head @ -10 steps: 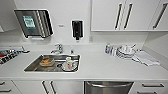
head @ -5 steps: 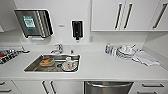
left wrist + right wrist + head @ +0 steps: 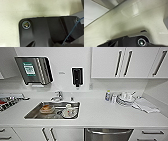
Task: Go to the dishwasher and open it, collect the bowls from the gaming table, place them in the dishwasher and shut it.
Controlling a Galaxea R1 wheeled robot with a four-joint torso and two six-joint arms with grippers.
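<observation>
The dishwasher (image 3: 108, 134) sits under the white counter (image 3: 105, 114), right of centre at the near edge of the head view. Its stainless-steel front is closed and a horizontal bar handle runs across its top. The bowls and the gaming table are out of view. Both wrist views look down past the robot's dark plate onto a pale speckled floor (image 3: 37, 8).
A steel sink (image 3: 53, 110) with dishes and a white cup lies in the counter, left of the dishwasher. White dishes (image 3: 125, 98), bottles and a cloth (image 3: 146, 105) stand at the back right. White wall cabinets (image 3: 125, 62) hang above; a towel dispenser (image 3: 33, 69) and a soap dispenser (image 3: 77, 76) are on the wall.
</observation>
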